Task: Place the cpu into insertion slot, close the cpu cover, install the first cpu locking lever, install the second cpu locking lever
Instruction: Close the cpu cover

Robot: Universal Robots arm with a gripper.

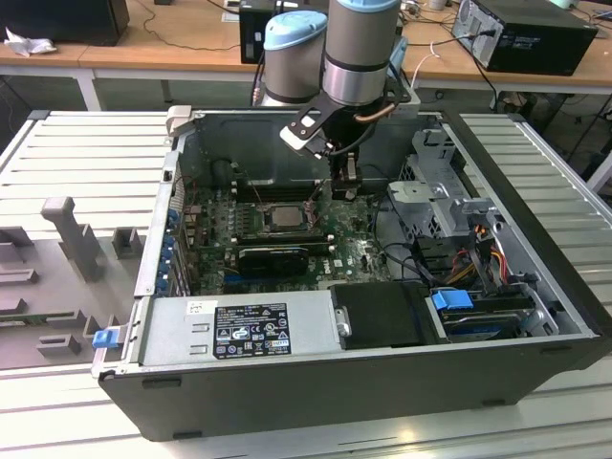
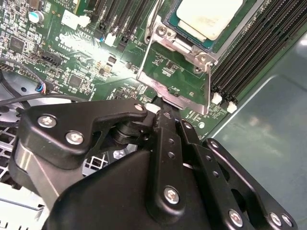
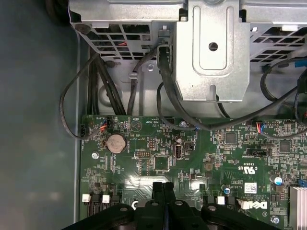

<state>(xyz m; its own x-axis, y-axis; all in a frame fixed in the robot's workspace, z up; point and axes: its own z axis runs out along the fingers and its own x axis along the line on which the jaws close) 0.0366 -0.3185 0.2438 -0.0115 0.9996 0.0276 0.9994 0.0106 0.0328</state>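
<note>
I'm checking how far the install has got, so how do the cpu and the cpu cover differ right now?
The cpu is a solid pale beige square; the cpu cover is a silvery frame with an open window. The cpu lies flat in the insertion slot; the cpu cover is swung open off it, free edge by the gripper. Both are square.
</note>
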